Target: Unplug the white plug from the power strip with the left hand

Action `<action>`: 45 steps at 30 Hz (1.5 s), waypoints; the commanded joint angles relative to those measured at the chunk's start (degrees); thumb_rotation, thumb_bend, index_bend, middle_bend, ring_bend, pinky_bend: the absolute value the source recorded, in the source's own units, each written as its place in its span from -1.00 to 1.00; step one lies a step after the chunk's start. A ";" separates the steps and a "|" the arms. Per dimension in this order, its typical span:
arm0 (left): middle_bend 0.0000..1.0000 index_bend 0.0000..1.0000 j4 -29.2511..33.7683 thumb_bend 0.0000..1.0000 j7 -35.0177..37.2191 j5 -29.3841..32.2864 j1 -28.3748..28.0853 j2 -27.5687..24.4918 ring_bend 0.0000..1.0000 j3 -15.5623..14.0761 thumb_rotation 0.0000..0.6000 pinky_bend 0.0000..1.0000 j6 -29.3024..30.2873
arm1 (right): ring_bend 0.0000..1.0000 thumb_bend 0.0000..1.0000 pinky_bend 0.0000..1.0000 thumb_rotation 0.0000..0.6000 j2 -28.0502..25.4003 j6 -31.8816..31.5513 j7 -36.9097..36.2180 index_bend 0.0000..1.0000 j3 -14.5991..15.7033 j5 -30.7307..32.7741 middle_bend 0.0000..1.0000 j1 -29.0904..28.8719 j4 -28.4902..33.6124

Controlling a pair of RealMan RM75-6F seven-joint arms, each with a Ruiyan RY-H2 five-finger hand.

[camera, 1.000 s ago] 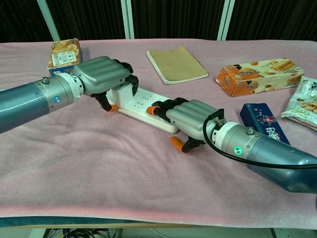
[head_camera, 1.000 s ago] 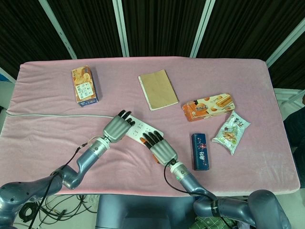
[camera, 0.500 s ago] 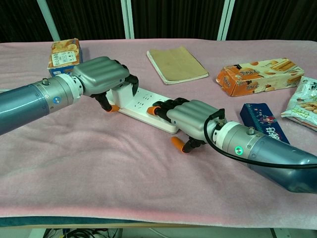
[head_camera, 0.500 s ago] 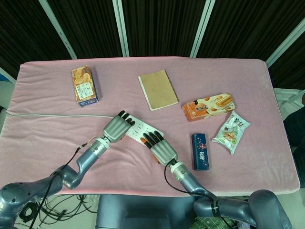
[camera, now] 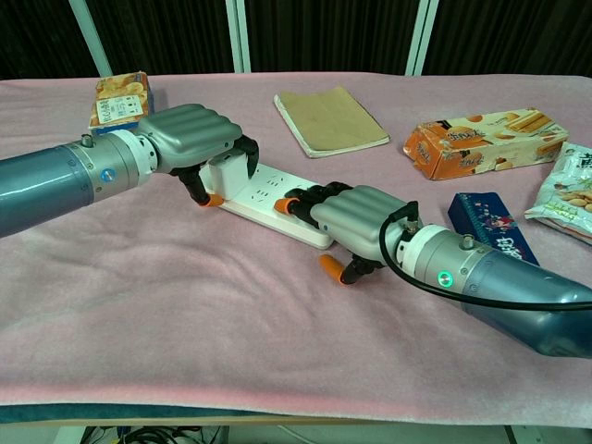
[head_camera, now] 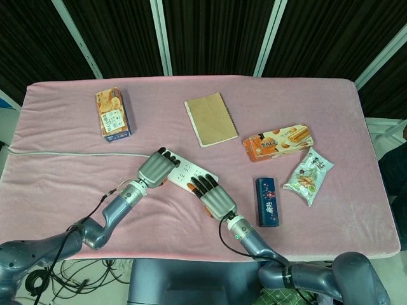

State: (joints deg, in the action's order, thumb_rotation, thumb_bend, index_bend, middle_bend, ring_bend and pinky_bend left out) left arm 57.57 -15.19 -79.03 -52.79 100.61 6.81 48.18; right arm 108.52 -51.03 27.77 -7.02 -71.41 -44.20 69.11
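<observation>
The white power strip lies diagonally on the pink cloth near the table's middle. The white plug stands at its left end. My left hand curls over the plug and grips it between thumb and fingers; whether its pins are still seated is hidden. My right hand lies palm down on the strip's right end, its dark fingertips pressing on the top face. The strip's thin white cable runs off to the left edge in the head view.
An orange snack box lies at the back left and a brown notebook at the back centre. To the right are an orange biscuit box, a dark blue box and a snack bag.
My left hand has rolled slightly over the plug, showing more of its white face in the chest view. The strip and my right hand have stayed put.
</observation>
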 commanded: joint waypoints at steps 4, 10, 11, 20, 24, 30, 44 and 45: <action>0.35 0.35 2.61 0.34 -2.44 2.67 -1.60 -2.34 -0.38 1.03 1.00 -0.47 -4.28 | -1.00 0.02 -0.89 1.00 -0.56 0.84 0.48 -1.00 0.17 0.30 -1.00 -0.29 0.69; 0.37 0.37 5.11 0.34 -4.20 5.86 -3.20 -4.13 -0.35 2.23 1.00 -0.41 -8.17 | -1.00 0.02 -0.89 1.00 -1.02 1.30 0.95 -1.00 0.03 0.80 -1.00 -0.53 1.33; 0.37 0.38 5.45 0.34 -4.45 6.48 -3.48 -4.37 -0.35 2.49 1.00 -0.38 -8.76 | -1.00 0.02 -0.89 1.00 -1.08 1.38 1.02 -1.00 0.03 0.89 -1.00 -0.56 1.40; 0.39 0.40 7.63 0.34 -8.50 14.64 -6.38 -6.37 -0.34 4.19 1.00 -0.37 -14.46 | -1.00 0.00 -0.89 1.00 -1.61 1.87 1.57 -1.00 0.08 1.59 -1.00 -0.76 1.91; 0.40 0.40 7.91 0.34 -10.52 18.50 -7.61 -6.82 -0.34 4.42 1.00 -0.37 -15.98 | -1.00 0.00 -0.89 1.00 -1.75 1.97 1.63 -1.00 0.09 1.69 -1.00 -0.86 2.04; 0.43 0.44 8.07 0.35 -13.91 24.11 -9.39 -7.04 -0.31 3.98 1.00 -0.34 -16.06 | -1.00 0.00 -0.89 1.00 -1.94 2.08 1.55 -1.00 0.16 1.83 -1.00 -0.96 2.19; 0.51 0.53 6.54 0.35 -7.09 17.60 -6.81 -4.92 -0.23 2.80 1.00 -0.15 -9.34 | -0.91 0.02 -0.89 1.00 -2.50 3.58 1.63 -1.00 0.98 2.22 -0.90 -1.35 2.54; 0.51 0.53 6.36 0.35 -6.50 16.91 -6.68 -4.90 -0.23 2.65 1.00 -0.15 -9.12 | -0.90 0.03 -0.89 1.00 -2.58 3.80 1.52 -1.00 0.95 2.36 -0.89 -1.41 2.61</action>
State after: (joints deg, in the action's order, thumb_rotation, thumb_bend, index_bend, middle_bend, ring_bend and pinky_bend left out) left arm 64.41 -22.71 -61.05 -59.88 95.53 9.82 38.52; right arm 106.02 -47.38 29.39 -6.04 -69.17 -45.55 71.65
